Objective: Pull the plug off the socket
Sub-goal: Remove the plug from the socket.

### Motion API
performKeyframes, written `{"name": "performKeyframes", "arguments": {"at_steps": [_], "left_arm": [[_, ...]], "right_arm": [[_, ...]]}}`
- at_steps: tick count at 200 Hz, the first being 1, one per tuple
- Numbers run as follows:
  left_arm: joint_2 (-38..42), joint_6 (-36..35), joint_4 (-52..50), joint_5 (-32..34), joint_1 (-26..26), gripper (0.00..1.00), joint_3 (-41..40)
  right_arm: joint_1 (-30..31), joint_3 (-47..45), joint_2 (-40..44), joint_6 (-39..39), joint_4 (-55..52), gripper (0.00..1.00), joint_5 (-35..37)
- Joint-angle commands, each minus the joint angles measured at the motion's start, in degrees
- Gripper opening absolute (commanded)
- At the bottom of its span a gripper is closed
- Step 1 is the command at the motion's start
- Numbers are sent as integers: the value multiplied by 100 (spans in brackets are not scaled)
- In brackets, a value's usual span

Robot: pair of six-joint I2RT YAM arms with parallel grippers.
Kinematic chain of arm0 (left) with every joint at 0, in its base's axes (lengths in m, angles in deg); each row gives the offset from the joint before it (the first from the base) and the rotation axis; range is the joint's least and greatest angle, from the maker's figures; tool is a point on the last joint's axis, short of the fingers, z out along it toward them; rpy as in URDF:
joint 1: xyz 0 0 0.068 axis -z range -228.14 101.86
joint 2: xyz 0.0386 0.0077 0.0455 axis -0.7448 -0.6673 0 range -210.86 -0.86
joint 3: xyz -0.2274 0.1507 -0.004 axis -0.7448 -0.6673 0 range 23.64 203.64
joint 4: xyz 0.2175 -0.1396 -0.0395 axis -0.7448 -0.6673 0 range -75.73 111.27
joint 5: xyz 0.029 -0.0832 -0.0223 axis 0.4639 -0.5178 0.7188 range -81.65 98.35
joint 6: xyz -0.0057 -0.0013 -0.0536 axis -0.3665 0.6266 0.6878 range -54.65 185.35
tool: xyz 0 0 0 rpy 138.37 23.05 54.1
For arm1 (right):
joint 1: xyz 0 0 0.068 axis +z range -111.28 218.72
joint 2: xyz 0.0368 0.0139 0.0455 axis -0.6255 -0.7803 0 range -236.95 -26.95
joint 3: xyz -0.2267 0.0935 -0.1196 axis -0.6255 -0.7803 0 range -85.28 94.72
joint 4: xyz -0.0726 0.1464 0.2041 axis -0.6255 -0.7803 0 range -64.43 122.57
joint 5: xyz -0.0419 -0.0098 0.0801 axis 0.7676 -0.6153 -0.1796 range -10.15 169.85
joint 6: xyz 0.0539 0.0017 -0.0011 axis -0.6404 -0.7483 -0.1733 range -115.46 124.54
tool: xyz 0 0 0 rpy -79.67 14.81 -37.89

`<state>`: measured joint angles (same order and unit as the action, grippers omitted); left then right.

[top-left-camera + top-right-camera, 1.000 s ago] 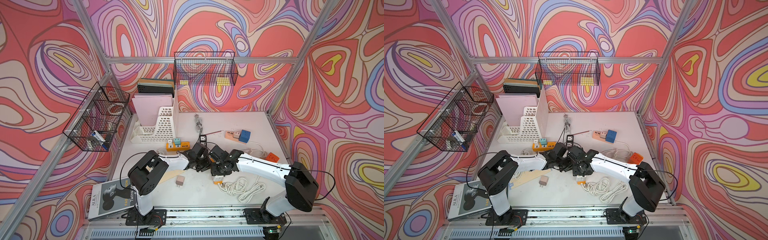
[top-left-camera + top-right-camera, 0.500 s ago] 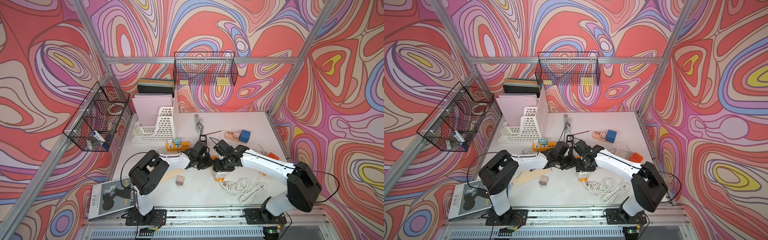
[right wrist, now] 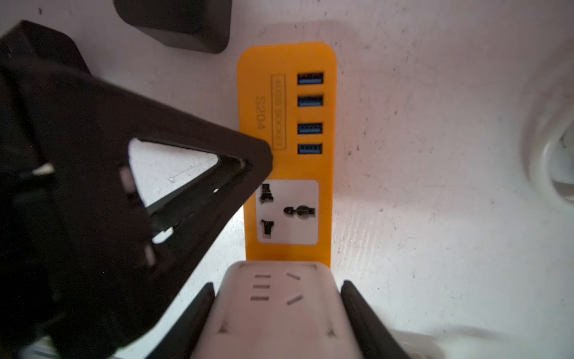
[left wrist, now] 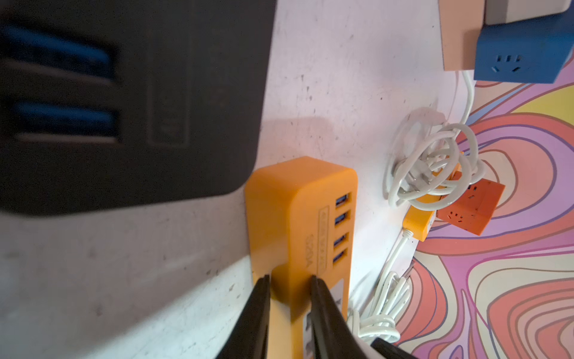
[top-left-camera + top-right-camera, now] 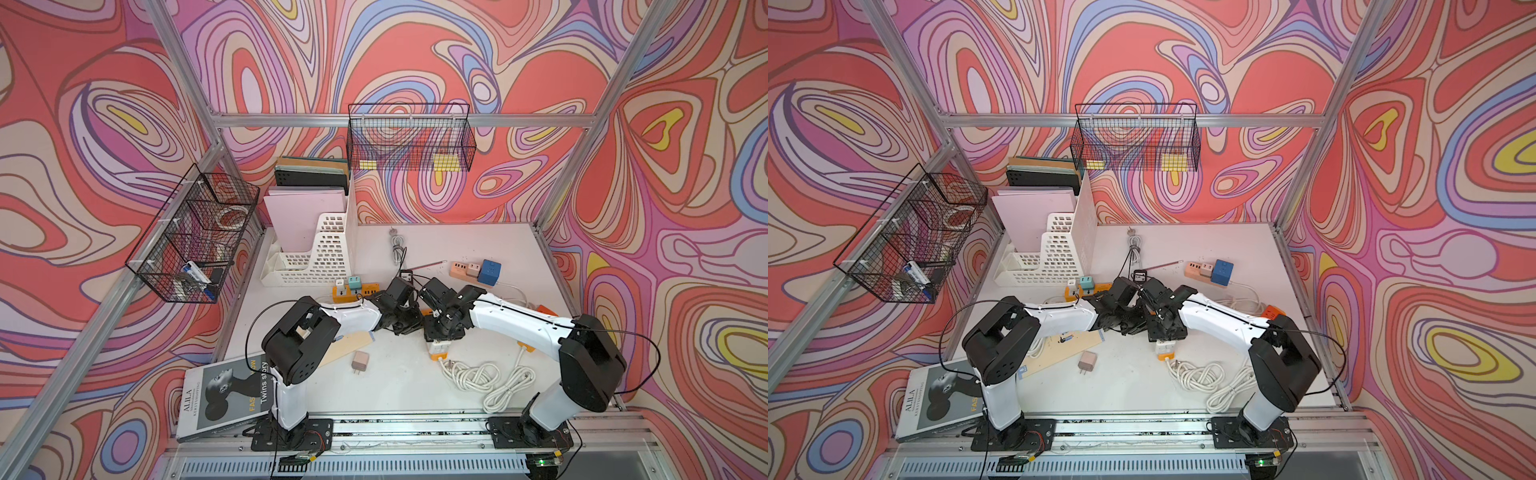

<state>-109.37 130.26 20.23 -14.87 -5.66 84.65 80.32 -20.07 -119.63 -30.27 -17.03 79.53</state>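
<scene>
Change: left end effector [image 4: 289, 278] just clamped shut on orange socket strip [image 3: 285, 124] (bracing it); right end effector [image 3: 278, 284] grips white plug [image 3: 279, 307] between its jaws, seated in strip; pull can start.

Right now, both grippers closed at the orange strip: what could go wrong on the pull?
1. The left gripper pinches only a narrow edge of the orange power strip; it may slip, letting the strip lift with the white plug.
2. The right gripper, closed on that plug, sits close beside the left one; the fingers could collide during the pull.
</scene>
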Motion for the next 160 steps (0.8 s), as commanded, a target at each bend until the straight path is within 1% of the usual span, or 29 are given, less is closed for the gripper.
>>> {"name": "performKeyframes", "arguments": {"at_steps": [1, 25, 38, 58, 73, 85, 106, 126, 130, 140, 151, 160], "left_arm": [[-702, -205, -1906, 576, 199, 26, -597], [-743, -224, -1918, 539, 195, 26, -599], [-753, -243, -1885, 528, 191, 26, -595], [-751, -274, -1839, 479, 191, 26, -577], [-755, -284, -1834, 436, 191, 27, -548], [-744, -331, -1845, 407, 191, 27, -506], [-644, -401, -1868, 416, 191, 29, -442], [-326, -404, -1457, 302, 174, 32, -611], [-227, -415, -1170, 243, 162, 32, -667], [93, -456, -881, 152, 130, 35, -768], [540, -601, -739, 195, 97, 39, -831], [944, -763, -805, 360, 77, 42, -837]], "right_arm": [[-265, 94, 540, -135, 777, 25, -217], [-214, -372, 961, -436, 1104, 24, -699], [-90, -640, 1246, -657, 1197, 24, -588], [-74, -1065, 1688, -823, 1399, 24, -420], [-74, -1088, 1866, -688, 1395, 24, -382], [-56, -1009, 1856, -459, 1226, 24, -300], [-56, -841, 1779, -93, 741, 24, 59], [-103, -782, 1956, -27, 508, 25, 354], [-120, -794, 2015, -26, 497, 26, 356], [-152, -869, 2200, -26, 537, 26, 395], [-194, -1021, 2469, -90, 660, 26, 394], [-222, -1209, 2728, -157, 912, 27, 324]]}}
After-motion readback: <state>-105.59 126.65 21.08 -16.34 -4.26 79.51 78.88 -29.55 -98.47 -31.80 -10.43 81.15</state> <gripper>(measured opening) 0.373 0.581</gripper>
